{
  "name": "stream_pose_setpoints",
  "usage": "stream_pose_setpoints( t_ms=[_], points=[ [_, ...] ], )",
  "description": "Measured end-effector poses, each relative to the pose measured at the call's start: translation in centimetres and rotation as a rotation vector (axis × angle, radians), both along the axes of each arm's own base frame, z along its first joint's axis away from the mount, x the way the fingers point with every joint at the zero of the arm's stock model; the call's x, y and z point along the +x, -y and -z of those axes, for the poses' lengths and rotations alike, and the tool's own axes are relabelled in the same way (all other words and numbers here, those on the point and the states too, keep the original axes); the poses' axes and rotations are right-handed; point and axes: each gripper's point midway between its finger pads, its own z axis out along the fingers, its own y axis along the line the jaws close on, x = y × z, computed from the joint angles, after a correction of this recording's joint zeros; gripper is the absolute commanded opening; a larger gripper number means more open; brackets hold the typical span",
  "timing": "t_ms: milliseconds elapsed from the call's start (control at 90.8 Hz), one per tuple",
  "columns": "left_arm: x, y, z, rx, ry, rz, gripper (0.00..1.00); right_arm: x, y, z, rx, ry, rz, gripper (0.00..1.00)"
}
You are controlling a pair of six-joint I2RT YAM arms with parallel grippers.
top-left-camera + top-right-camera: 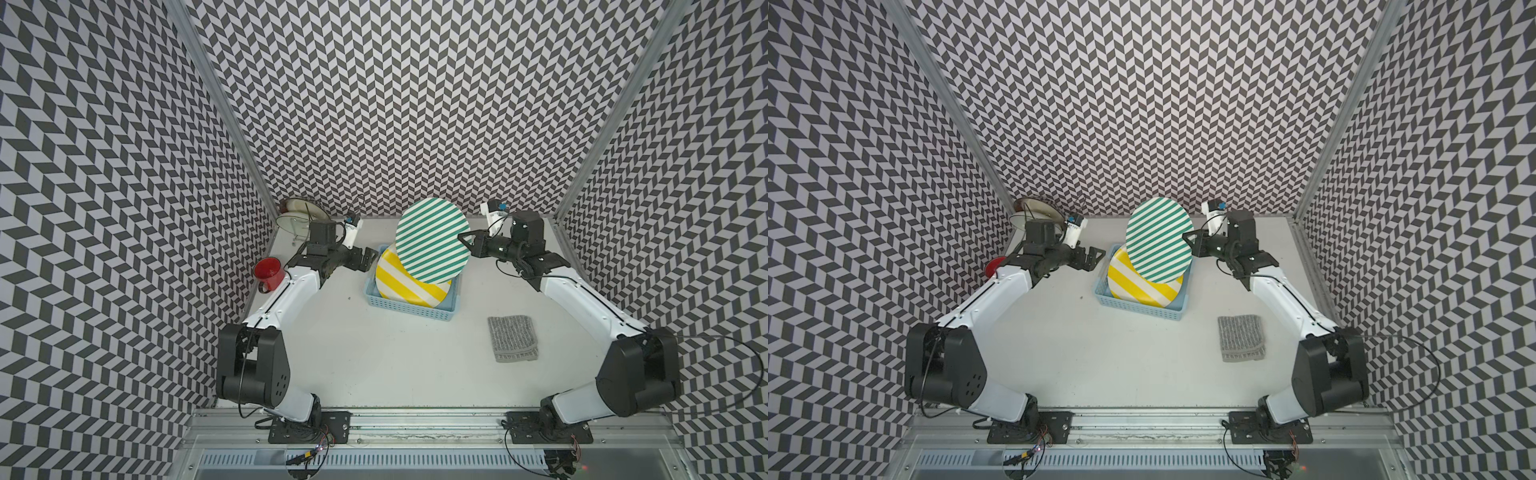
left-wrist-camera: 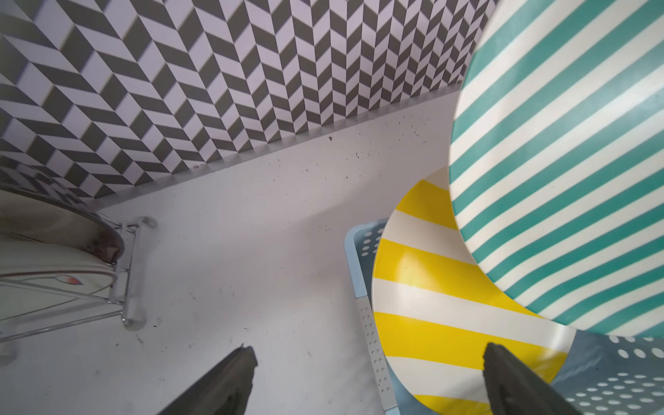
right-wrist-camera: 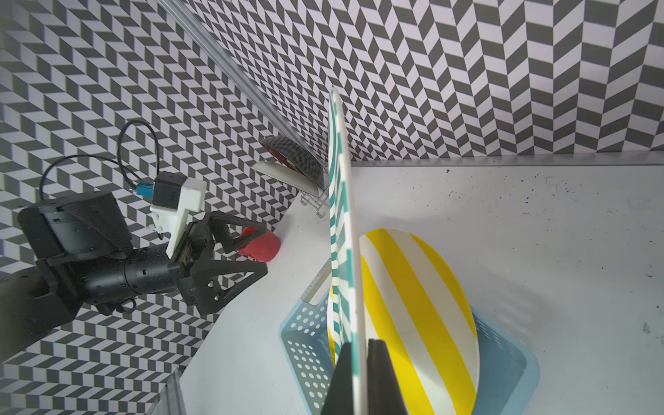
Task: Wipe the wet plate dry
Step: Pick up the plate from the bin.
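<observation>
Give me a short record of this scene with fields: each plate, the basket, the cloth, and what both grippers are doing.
green striped plate: held tilted up over the basket, gripped at its rim
yellow striped plate: leaning in the blue basket
grey cloth: folded on the table, near the right arm, untouched
right gripper: shut on the green striped plate
left gripper: open, empty, beside the basket
red mug: by the left wall
</observation>
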Motion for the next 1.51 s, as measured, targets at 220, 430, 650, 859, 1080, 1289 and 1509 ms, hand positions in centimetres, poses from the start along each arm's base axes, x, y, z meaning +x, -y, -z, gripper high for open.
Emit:
stream_pose_setpoints(
  t_ms=[220, 430, 650, 859, 1080, 1289, 1509],
  points=[
    [-2.6, 0.6, -2.8, -0.081, -0.023, 0.12, 1.0, -2.9, 0.1, 0.2, 0.079, -0.004, -0.053, 0.0],
    [-6.4, 3.6, -3.4, -0.182, -0.085, 0.362, 0.99, -6.1, -1.2, 2.0, 0.166, -0.058, -0.184, 0.0],
    [-10.2, 5.5, -3.1, -0.271, -0.145, 0.567, 0.98, -9.0, -2.0, 0.8, 0.243, -0.018, -0.315, 0.0],
    [-12.4, 6.3, -2.8, -0.336, -0.203, 0.695, 0.94, -10.7, -2.3, -0.2, 0.277, 0.024, -0.394, 0.0],
    [-14.4, 7.2, -3.6, -0.386, -0.214, 0.781, 0.89, -11.3, -2.8, -0.8, 0.285, 0.051, -0.428, 0.0],
    [-15.3, 7.9, -3.9, -0.408, -0.22, 0.818, 0.79, -11.8, -4.0, -0.8, 0.292, 0.052, -0.464, 0.0],
    [-15.4, 8.0, -4.2, -0.425, -0.224, 0.823, 0.63, -11.7, -4.2, -0.5, 0.297, 0.039, -0.463, 0.0]
  ],
)
